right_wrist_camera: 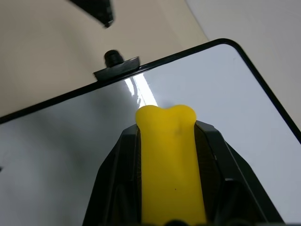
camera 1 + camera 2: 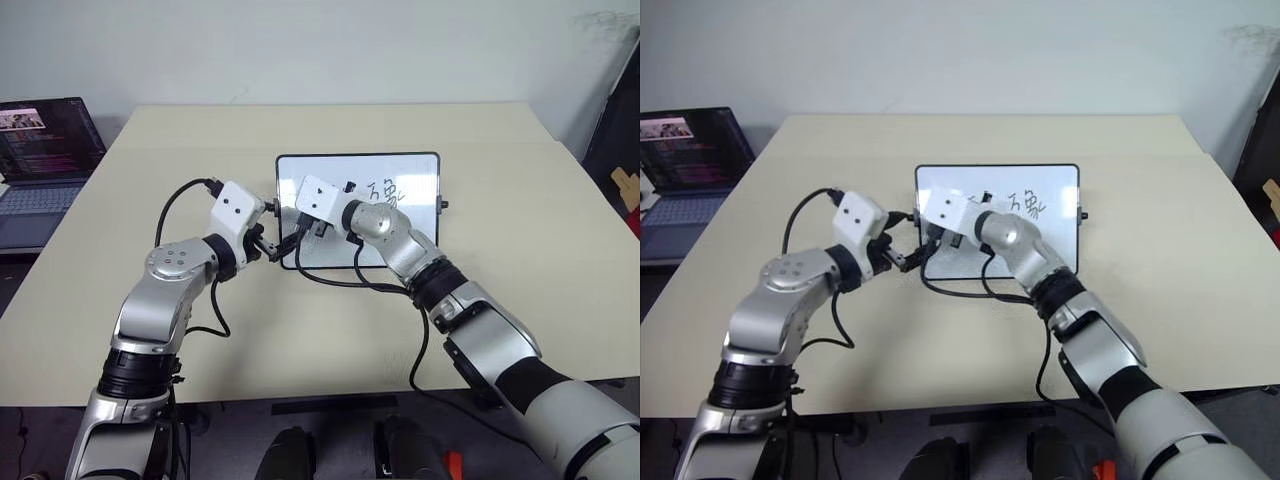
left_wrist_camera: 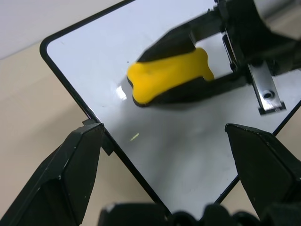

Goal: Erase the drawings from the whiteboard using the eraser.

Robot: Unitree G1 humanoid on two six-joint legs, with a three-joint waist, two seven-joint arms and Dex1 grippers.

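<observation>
Gripping the eraser (image 1: 170,165), right gripper (image 1: 165,123) holds it over the whiteboard (image 1: 70,141); yellow, lobed tip, dark underside. Left gripper (image 3: 164,136) open beside the frame.

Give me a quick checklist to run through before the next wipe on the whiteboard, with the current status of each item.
1. Eraser clamped in the right gripper: ok.
2. Eraser over the whiteboard, near its left end: ok.
3. Eraser pressed flat on the surface: cannot tell.
4. Drawings gone: not ok, marks remain right of the eraser.
5. Left gripper open at the board's left edge, one finger on each side of the frame: ok.
6. Board held firmly: not ok, the left fingers are apart from it.
</observation>
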